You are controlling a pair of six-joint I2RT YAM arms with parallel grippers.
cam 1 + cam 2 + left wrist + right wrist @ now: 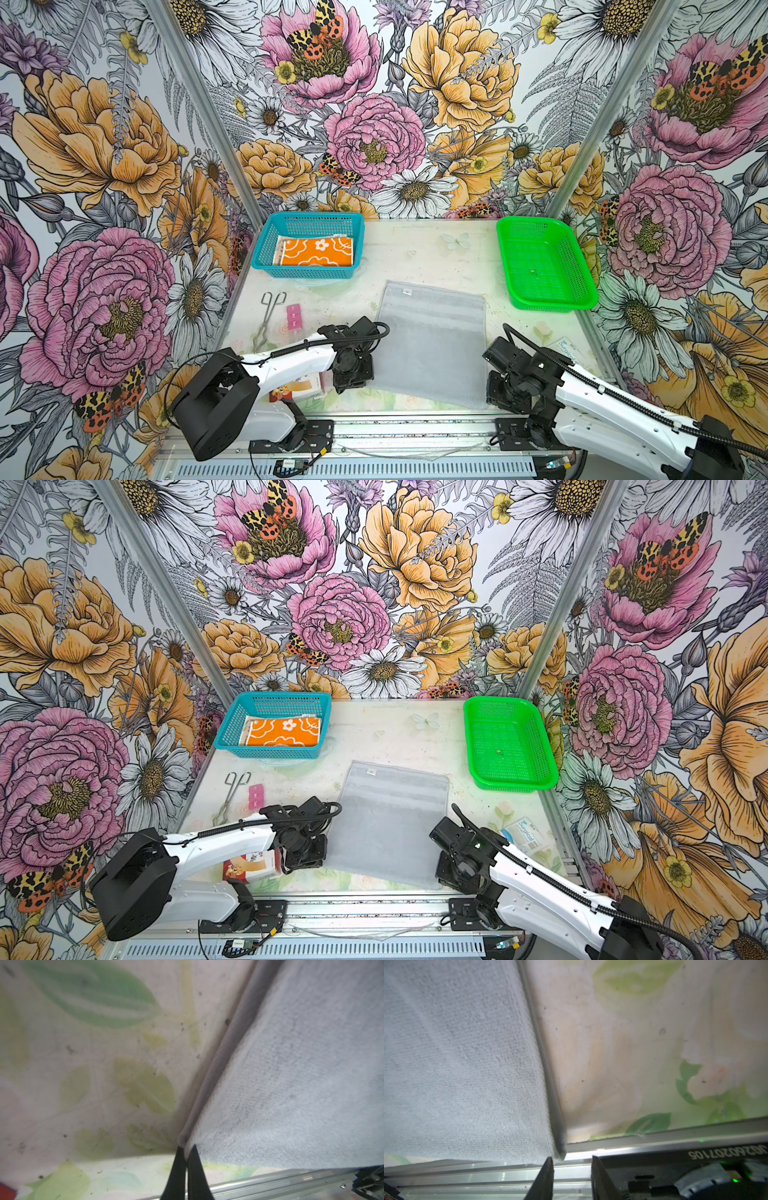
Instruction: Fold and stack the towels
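Left gripper (186, 1148) clamps grey towel (432, 345) at 7 o'clock corner. Right gripper (572, 1158), jaws apart beside 5 o'clock corner, should close, then fold.

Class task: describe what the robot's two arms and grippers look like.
The left arm and right arm have white shells, black joints and a black ribbed cable on top. The left gripper and right gripper are black with thin tapering fingers.

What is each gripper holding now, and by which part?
Left gripper pinches the plain grey towel by its near corner; right gripper is open, holding nothing.
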